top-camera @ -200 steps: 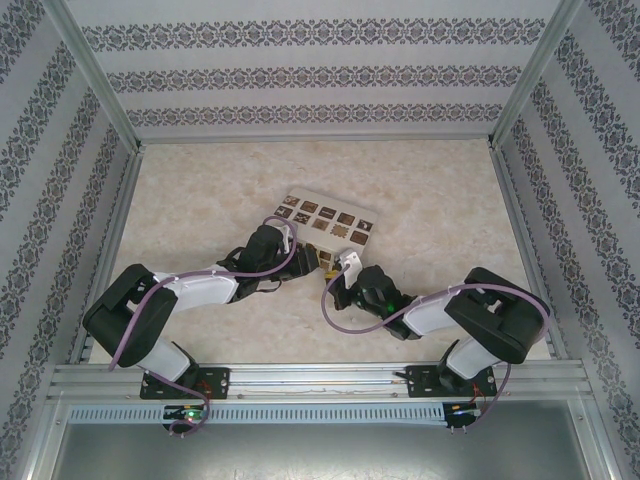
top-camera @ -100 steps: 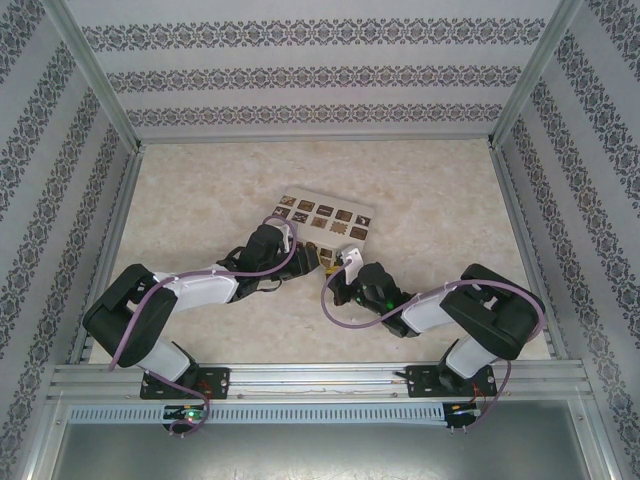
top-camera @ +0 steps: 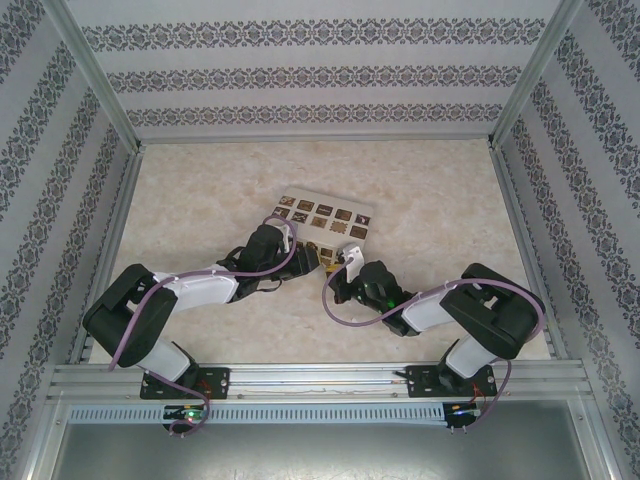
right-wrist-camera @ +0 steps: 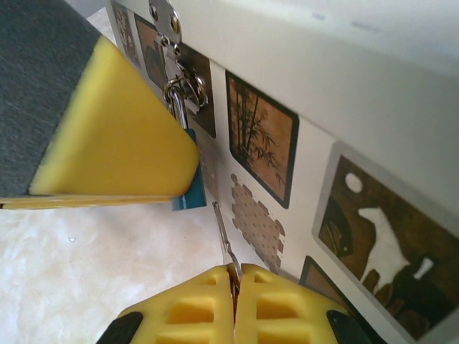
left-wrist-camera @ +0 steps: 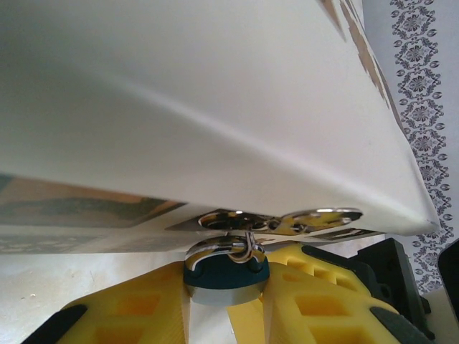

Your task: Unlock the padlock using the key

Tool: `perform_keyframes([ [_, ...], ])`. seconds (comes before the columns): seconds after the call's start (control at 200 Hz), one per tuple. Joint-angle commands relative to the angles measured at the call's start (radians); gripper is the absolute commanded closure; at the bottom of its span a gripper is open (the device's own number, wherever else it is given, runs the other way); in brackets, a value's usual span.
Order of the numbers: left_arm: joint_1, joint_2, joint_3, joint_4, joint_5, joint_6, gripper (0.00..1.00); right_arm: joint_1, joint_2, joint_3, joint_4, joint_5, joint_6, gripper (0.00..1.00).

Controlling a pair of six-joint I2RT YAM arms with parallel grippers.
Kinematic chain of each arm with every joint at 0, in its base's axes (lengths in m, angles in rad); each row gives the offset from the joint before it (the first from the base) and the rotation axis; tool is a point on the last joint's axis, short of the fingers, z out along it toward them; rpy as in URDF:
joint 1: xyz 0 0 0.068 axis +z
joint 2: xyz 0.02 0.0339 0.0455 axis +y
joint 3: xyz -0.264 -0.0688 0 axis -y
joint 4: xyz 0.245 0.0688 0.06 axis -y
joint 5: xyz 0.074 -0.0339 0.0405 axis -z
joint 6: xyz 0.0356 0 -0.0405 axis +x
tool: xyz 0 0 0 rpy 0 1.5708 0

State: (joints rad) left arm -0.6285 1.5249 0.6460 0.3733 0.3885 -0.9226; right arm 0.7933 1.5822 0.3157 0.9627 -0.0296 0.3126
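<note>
The cream box [top-camera: 325,225] is set mid-scene on the table [top-camera: 200,190], its lid shut and contents hidden. At its near face the padlock [left-wrist-camera: 224,272], hung from the hasp [left-wrist-camera: 287,218], is clamped by the left gripper [left-wrist-camera: 226,287], presumably for steadying. The key [right-wrist-camera: 224,240] is pinched in the closed right gripper [right-wrist-camera: 235,283], its tip just beside the padlock's underside.

No legible text, label, brand, number or sign was found. Box [right-wrist-camera: 401,86] panels bore pictures only (bamboo stems, pale animal figure, honeycomb motif). Visible faces of padlock [left-wrist-camera: 225,276] were unmarked. Enclosure walls [top-camera: 320,75] bore ornamental bands, not lettering.
</note>
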Motion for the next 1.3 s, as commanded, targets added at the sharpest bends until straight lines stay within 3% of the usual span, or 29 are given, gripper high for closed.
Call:
perform_keyframes([
  [0.0, -0.013, -0.008, 0.034, 0.052, 0.026, -0.010, 0.71, -0.012, 0.020, 0.023, 0.054, -0.037, 0.012, 1.00],
  [1.299, -0.013, 0.028, 0.060, 0.061, 0.015, -0.018, 0.71, -0.017, 0.016, -0.005, 0.019, -0.115, 0.004, 1.00],
])
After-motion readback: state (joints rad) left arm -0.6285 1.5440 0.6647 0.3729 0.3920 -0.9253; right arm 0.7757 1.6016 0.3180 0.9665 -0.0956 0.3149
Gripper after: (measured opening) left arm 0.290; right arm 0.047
